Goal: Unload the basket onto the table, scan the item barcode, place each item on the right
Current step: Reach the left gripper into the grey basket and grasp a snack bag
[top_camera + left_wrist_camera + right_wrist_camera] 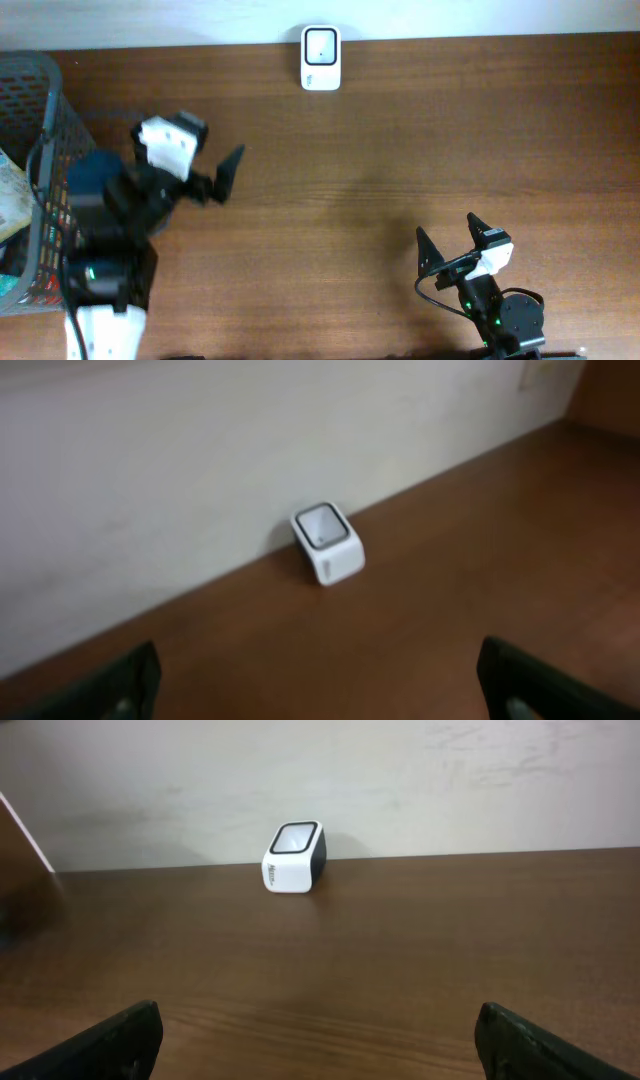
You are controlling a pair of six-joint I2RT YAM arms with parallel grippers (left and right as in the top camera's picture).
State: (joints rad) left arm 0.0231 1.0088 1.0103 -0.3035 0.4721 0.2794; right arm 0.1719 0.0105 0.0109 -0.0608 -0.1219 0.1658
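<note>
The left gripper [213, 150] stands wide and holds nothing; in its own wrist view only the two dark fingertips show at the lower corners, with bare brown surface [400, 130] between them. The white scanner [320, 58] sits well ahead of this gripper, about midway between the fingertips; its dark-rimmed window faces up and its back is close to the pale wall [200, 460]. The right gripper [452, 240] is likewise spread wide and empty, at the near side of the surface; from there the scanner lies well ahead and a little left of centre, at the foot of the wall. Out to the left of the left gripper, beside its arm, stands a grey mesh basket [28, 90]; something printed lies inside, perhaps packets [8, 200], though the frame edge cuts most of it off; both grippers are well apart from the basket's contents and from the scanner.
</note>
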